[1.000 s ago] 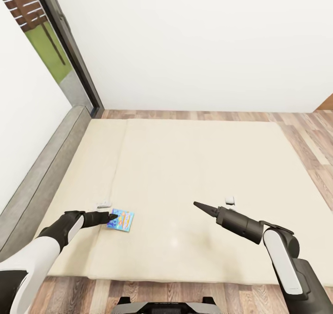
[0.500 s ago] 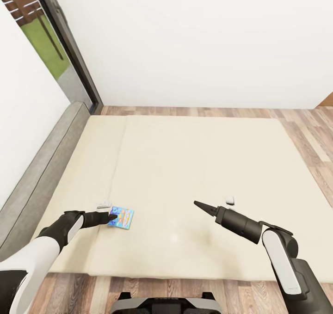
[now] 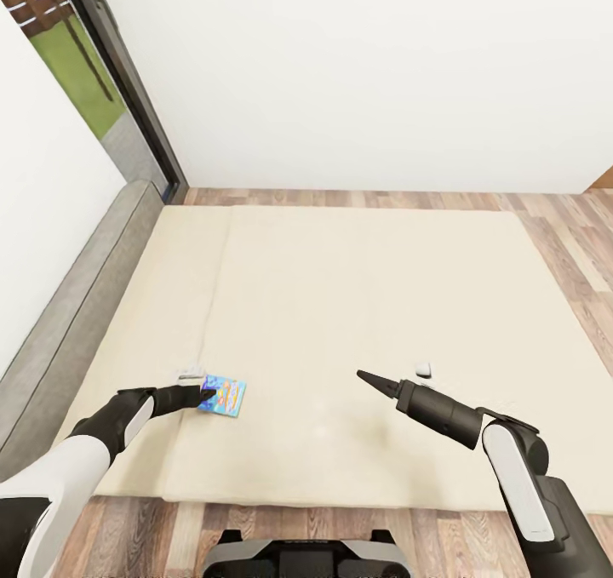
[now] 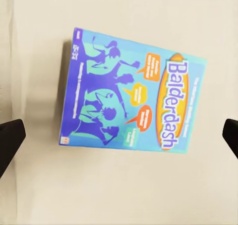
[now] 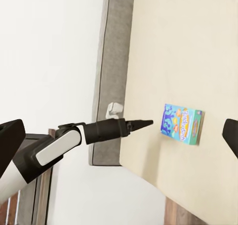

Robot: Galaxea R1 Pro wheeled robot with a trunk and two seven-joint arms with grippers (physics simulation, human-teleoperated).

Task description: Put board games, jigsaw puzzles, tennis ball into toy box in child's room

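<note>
A narrow blue board game (image 3: pixel 226 397) marked "Balderdash" lies flat on the beige mattress of the bed (image 3: pixel 340 289), near its front left. My left gripper (image 3: pixel 207 393) hovers at the box's left end. In the left wrist view the board game (image 4: pixel 134 106) sits between the two wide-apart fingertips (image 4: pixel 10 138), so this gripper is open with nothing in it. My right gripper (image 3: pixel 368 380) hangs over bare mattress further right, open and empty. The right wrist view looks across at the left arm (image 5: pixel 94 133) and the blue box (image 5: pixel 182 124).
The grey headboard (image 3: pixel 77 306) runs along the bed's left side against a white wall. A grey-framed window (image 3: pixel 111 76) stands at the back left. Wood-plank floor (image 3: pixel 562 246) lies behind, right of and in front of the bed. My base (image 3: pixel 298 557) is at the bed's near side.
The whole picture has shifted as the camera moved: the bed sits a little higher in view and more of my base shows. Both grippers hold the same pose and opening.
</note>
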